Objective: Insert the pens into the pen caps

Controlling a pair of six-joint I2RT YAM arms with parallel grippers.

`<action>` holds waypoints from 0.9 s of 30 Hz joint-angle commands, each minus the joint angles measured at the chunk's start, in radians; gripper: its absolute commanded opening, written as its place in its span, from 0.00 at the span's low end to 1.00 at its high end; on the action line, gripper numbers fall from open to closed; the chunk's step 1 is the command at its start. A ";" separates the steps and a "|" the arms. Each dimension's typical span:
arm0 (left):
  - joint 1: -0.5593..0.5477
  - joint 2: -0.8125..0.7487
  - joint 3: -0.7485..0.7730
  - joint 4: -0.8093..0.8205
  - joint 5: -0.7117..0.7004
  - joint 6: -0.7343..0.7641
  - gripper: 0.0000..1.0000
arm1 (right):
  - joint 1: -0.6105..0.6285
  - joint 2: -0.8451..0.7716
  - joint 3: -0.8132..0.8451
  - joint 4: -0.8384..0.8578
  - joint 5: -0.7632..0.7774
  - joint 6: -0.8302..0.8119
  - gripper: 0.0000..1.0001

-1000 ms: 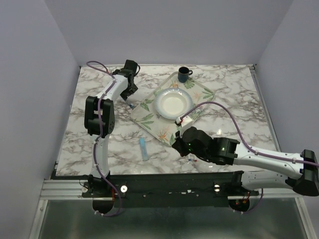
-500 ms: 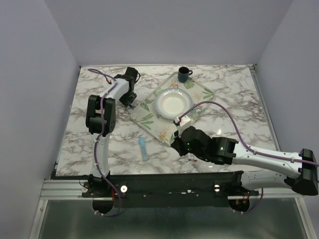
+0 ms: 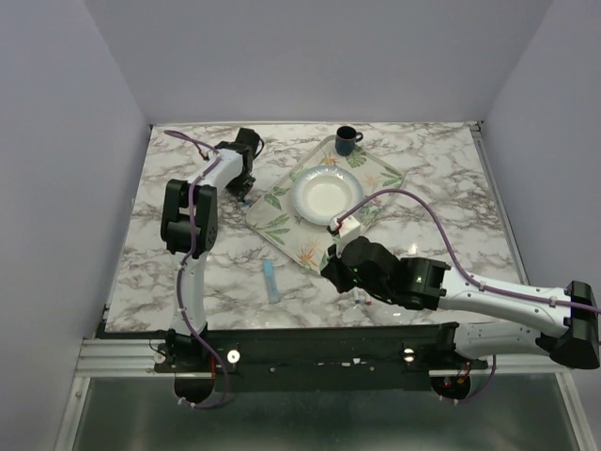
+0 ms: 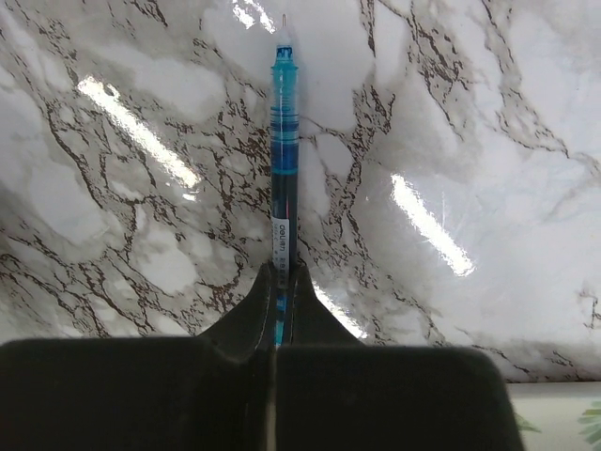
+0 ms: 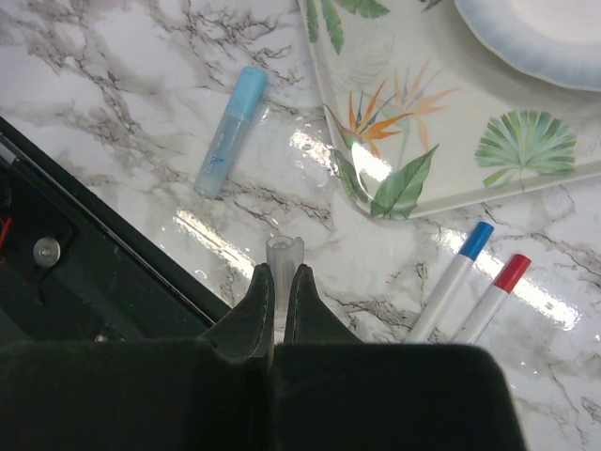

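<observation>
In the left wrist view a thin blue pen (image 4: 284, 141) with a needle tip points away over the marble. My left gripper (image 4: 283, 272) is shut on its rear end. From above, that gripper (image 3: 243, 191) is low at the tray's left edge. My right gripper (image 5: 279, 272) is shut on a pale translucent pen cap (image 5: 285, 254), whose open end faces away from the fingers. Seen from above, the right gripper (image 3: 331, 266) hovers near the tray's front corner. A light-blue marker (image 5: 230, 132) lies on the marble. Two white markers, one blue-ended (image 5: 455, 282) and one red-ended (image 5: 493, 296), lie side by side.
A leaf-patterned tray (image 3: 282, 221) sits mid-table with a white plate (image 3: 326, 195) on it and a dark cup (image 3: 346, 140) at its far corner. The light-blue marker (image 3: 271, 281) lies near the front edge. The black rail (image 5: 56, 254) borders the marble.
My left gripper has dropped to the table by the tray and closed on the blue pen. The right arm has shifted only slightly, still gripping the cap.
</observation>
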 commanded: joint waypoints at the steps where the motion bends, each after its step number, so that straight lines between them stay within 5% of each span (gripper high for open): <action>1: 0.001 -0.014 -0.073 0.009 0.002 0.022 0.00 | 0.005 -0.010 0.052 -0.029 0.013 0.034 0.01; 8: -0.030 -0.337 -0.204 0.093 -0.090 0.195 0.00 | 0.004 0.007 0.099 -0.043 0.017 0.109 0.01; 12: -0.087 -0.526 -0.303 0.171 -0.030 0.356 0.00 | 0.000 0.032 0.148 -0.079 0.073 0.171 0.01; 17: -0.173 -0.875 -0.648 0.428 0.293 0.542 0.00 | -0.053 0.038 0.176 -0.086 0.122 0.303 0.01; 27: -0.226 -1.376 -1.105 0.815 1.028 0.561 0.00 | -0.075 -0.085 0.185 0.093 0.253 0.270 0.01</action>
